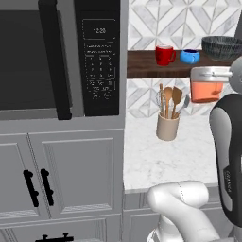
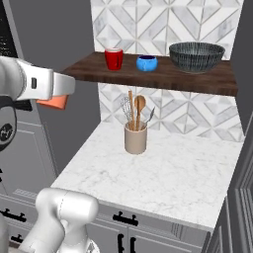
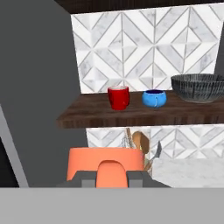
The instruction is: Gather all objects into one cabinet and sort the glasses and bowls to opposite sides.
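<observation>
My gripper (image 3: 112, 177) is shut on the orange mug (image 3: 105, 159), gripping its handle. It holds the mug (image 1: 205, 90) in the air, below and in front of the dark wooden shelf (image 1: 149, 67). From the right base view the mug (image 2: 55, 102) hangs left of the shelf (image 2: 163, 75). On the plank stand a red mug (image 1: 164, 55) at the left, a small blue bowl (image 1: 189, 56) beside it, and a wide dark bowl (image 1: 222, 47) to the right. The hand view shows the same row: red mug (image 3: 118, 97), blue bowl (image 3: 154, 97), dark bowl (image 3: 199, 86).
A beige utensil holder (image 1: 168, 125) with wooden spoons stands on the marble counter (image 2: 163, 173) under the shelf. A black microwave (image 1: 56, 56) and grey panelled cabinets (image 1: 71, 175) fill the left. A grey wall (image 2: 244, 59) bounds the shelf's right end.
</observation>
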